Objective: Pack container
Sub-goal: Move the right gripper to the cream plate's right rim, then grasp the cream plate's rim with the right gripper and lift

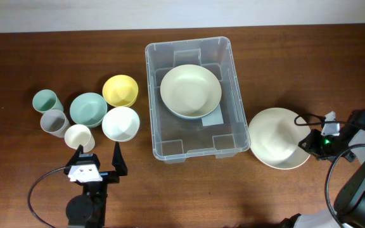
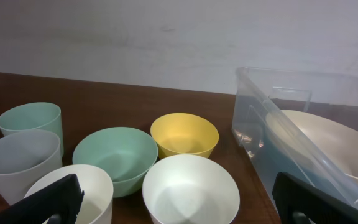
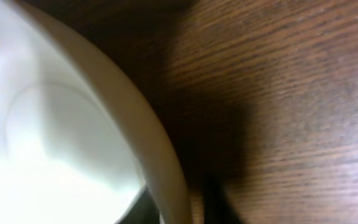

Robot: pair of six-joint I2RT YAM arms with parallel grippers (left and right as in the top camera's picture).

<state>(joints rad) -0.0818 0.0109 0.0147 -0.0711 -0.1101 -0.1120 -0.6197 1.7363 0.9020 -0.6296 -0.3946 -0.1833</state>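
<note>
As viewed from overhead, shows container (image 1: pixel 167 134) mid-tabletop (image 1: pixel 189 196), cream bowl (image 1: pixel 191 91) inside. Finds right jaws clamped on rim of white bowl (image 1: pixel 276 138) just right of container. Finds left jaws wide open, empty, near cups (image 1: pixel 54 121) and small bowls (image 1: pixel 89 109).

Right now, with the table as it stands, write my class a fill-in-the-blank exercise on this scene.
The container holds exactly ____ bowl.
The left gripper stands ____.
The right gripper meets the large bowl outside the container at its ____.
Left of the container stand three cups and ____ small bowls.
Missing words: one; open; rim; three.
</note>
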